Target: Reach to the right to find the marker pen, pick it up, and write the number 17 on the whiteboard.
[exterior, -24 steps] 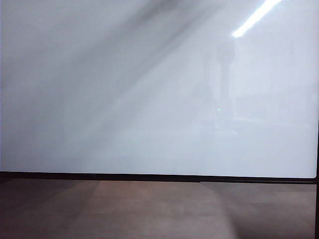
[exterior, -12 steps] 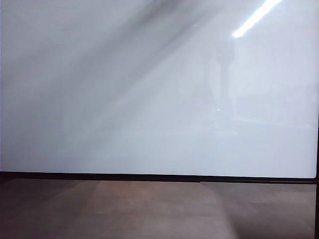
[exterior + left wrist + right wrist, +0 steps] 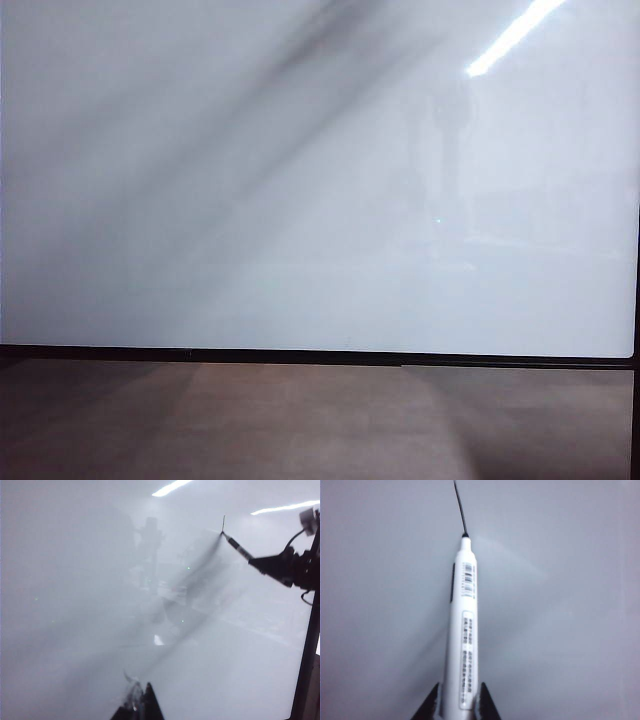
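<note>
Now R gripper point(image 3: 460, 700) w/ marker pen point(image 3: 462, 625); tip on whiteboard point(image 3: 560, 580)

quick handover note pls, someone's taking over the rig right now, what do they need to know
Right gripper: shut on the marker pen, tip touching the whiteboard at the bottom end of a thin dark stroke.
Left gripper: low in front of the board, holding nothing visible; open or shut can't be told.
Done: pen found and picked up, one short stroke drawn, likely the start of the 1.
Left: finish the 1 if needed, then write the 7.
</note>
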Action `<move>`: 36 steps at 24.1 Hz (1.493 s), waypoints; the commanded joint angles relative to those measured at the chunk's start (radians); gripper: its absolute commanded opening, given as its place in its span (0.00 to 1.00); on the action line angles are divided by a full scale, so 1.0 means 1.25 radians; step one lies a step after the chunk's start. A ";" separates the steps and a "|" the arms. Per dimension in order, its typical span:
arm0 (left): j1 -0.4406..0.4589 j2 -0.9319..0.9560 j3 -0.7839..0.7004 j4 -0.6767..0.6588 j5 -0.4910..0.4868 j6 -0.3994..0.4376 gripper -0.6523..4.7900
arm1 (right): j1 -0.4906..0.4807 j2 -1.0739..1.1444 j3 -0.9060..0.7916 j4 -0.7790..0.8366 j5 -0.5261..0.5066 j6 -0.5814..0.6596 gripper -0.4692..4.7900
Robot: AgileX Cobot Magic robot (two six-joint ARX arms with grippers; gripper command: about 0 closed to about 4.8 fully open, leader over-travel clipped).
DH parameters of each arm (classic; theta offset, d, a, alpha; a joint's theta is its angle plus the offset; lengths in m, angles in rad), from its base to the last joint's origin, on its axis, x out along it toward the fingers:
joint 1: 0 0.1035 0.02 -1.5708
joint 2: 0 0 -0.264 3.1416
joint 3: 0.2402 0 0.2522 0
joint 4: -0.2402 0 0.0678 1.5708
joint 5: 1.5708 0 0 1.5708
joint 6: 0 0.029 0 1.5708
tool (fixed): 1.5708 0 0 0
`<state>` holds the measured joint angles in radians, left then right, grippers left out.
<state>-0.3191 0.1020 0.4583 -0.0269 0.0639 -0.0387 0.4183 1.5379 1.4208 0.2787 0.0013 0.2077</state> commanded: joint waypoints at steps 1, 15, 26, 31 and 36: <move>0.002 0.002 0.003 0.007 0.003 0.001 0.11 | -0.001 0.003 -0.032 -0.014 0.021 0.002 0.08; 0.002 0.002 0.003 0.008 0.003 0.001 0.11 | 0.002 -0.070 -0.063 0.035 0.003 0.014 0.08; 0.002 0.002 0.003 0.008 0.003 0.001 0.11 | -0.003 -0.060 -0.021 0.097 0.006 -0.035 0.08; 0.002 0.002 0.003 0.011 0.003 0.001 0.11 | -0.005 -0.021 0.030 0.085 0.015 -0.038 0.08; 0.002 0.002 0.003 0.012 0.003 0.001 0.11 | -0.013 -0.005 0.050 0.085 0.019 -0.038 0.08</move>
<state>-0.3183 0.1024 0.4583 -0.0257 0.0639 -0.0391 0.4026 1.5387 1.4769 0.3679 0.0162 0.1631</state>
